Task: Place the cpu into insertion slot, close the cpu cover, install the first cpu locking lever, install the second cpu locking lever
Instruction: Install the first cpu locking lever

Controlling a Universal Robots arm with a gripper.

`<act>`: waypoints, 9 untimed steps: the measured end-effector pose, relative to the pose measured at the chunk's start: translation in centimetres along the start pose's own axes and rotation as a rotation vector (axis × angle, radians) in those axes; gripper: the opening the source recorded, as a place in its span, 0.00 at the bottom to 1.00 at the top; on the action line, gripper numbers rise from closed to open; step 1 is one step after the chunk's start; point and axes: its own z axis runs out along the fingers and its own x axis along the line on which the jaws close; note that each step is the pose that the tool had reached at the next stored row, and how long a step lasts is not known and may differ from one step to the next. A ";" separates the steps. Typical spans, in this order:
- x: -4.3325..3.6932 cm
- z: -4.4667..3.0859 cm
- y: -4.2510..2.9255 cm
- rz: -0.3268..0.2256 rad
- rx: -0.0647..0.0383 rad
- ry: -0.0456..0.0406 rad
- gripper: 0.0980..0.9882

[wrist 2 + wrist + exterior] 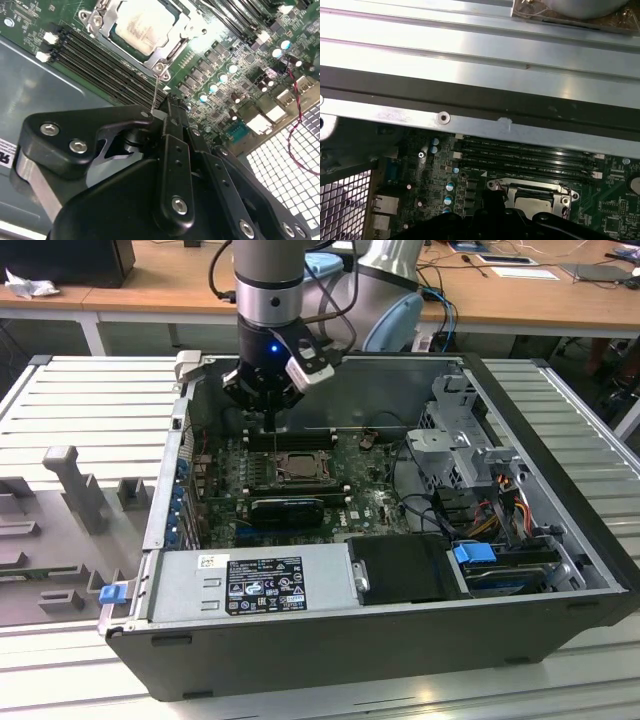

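The cpu (141, 24) lies flat in the insertion slot (291, 468) on the green motherboard. The cpu cover (172, 46), a silvery metal frame, lies down around it, with the chip showing through its window. In the first wrist view the cpu (532, 204) and the cpu cover (534, 188) sit just past the black fingertips. A thin wire locking lever (156, 90) stands up from the socket's corner beside my fingers. My gripper (172, 106) hovers at that corner, its black fingers pressed together with nothing seen between them. In the exterior view the gripper (277, 423) hangs just behind the socket.
Black memory slots (107, 67) run next to the socket. A graphics card (288, 508), the power supply (255, 585) and a drive cage (460, 440) crowd the open case. The case wall (480, 100) is close behind the gripper. Loose cables (440, 505) lie at the exterior view's right.
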 end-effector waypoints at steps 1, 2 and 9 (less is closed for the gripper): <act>-0.08 0.00 -0.01 0.000 0.000 0.0000 0.01; -0.16 0.00 -0.02 0.000 0.000 0.0000 0.01; -0.41 0.00 -0.06 0.000 0.000 -0.0001 0.01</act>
